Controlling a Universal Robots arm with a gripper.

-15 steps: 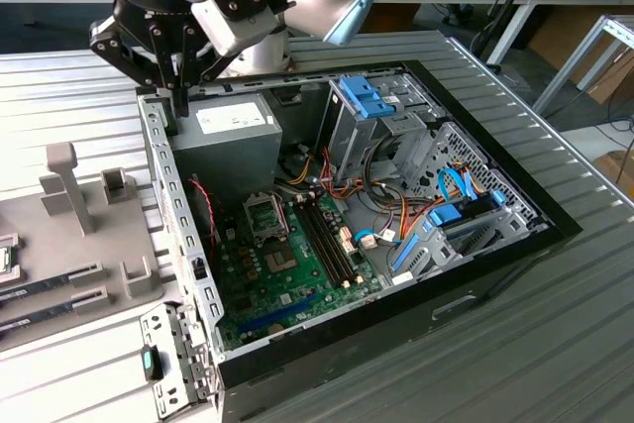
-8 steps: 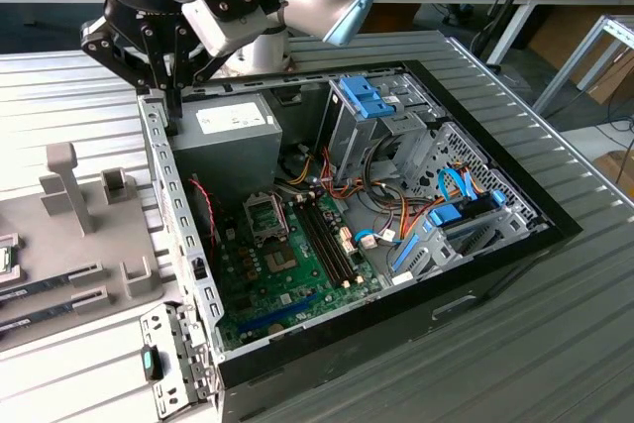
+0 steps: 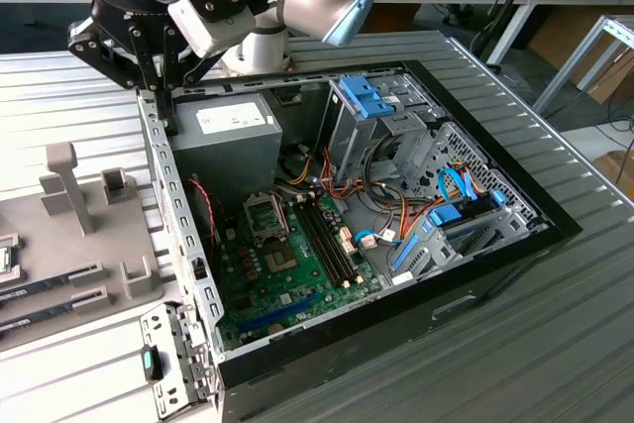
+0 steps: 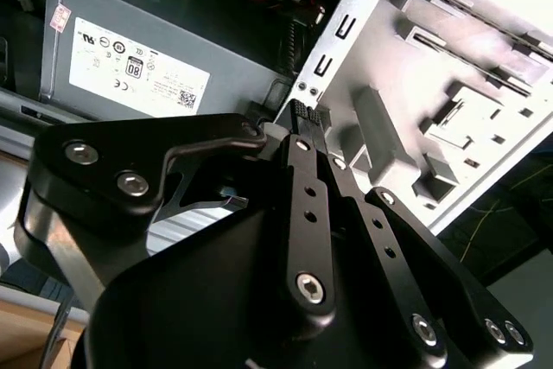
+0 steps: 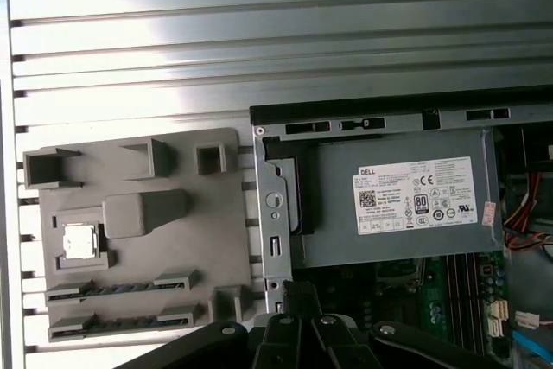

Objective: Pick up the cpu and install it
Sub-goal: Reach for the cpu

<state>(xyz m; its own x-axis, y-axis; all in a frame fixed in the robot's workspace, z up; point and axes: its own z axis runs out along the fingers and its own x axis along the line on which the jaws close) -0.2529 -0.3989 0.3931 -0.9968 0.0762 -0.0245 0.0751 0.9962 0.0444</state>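
Note:
The cpu [image 5: 79,241], a small silver square with a thin green rim, lies in a recess of the grey fixture tray [image 5: 173,239] beside the open computer case. In the exterior view the cpu [image 3: 5,261] sits at the picture's left edge, partly cut off. My gripper [image 3: 164,111] hangs over the case's back corner by the power supply [image 3: 223,141], well away from the cpu. Its fingers look pressed together, with nothing seen between them, in both wrist views [image 4: 289,127] [image 5: 298,298]. The motherboard's socket [image 3: 265,215] lies bare in the case.
Two long memory sticks [image 5: 112,289] lie in tray slots near the cpu. Upright grey posts [image 3: 64,185] rise from the tray. The case wall [image 3: 173,215] stands between tray and motherboard. Cables and blue drive bays [image 3: 371,106] crowd the case's far side.

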